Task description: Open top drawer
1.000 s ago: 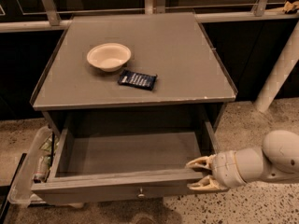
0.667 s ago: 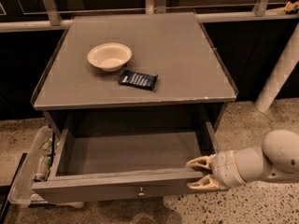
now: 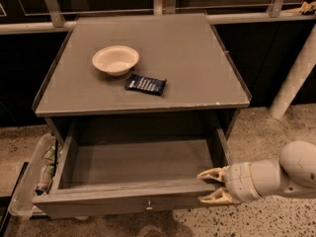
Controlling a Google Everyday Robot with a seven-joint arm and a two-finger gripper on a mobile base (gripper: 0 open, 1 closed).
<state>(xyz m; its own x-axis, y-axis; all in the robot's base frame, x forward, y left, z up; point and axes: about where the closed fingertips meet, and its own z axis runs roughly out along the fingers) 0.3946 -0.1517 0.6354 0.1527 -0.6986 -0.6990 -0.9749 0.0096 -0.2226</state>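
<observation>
Top drawer (image 3: 138, 162) standing pulled well out, grey inside showing; opening looking done. Hand (image 3: 202, 187) hovering lower right, fingers spread, gripping nothing.

Grey top drawer (image 3: 123, 199), cream bowl (image 3: 115, 59), dark-blue packet (image 3: 145, 84), whitish gripper (image 3: 203, 186) beside drawer

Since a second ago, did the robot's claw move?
No. The gripper stays at the right front corner of the top drawer, below the table edge.
</observation>
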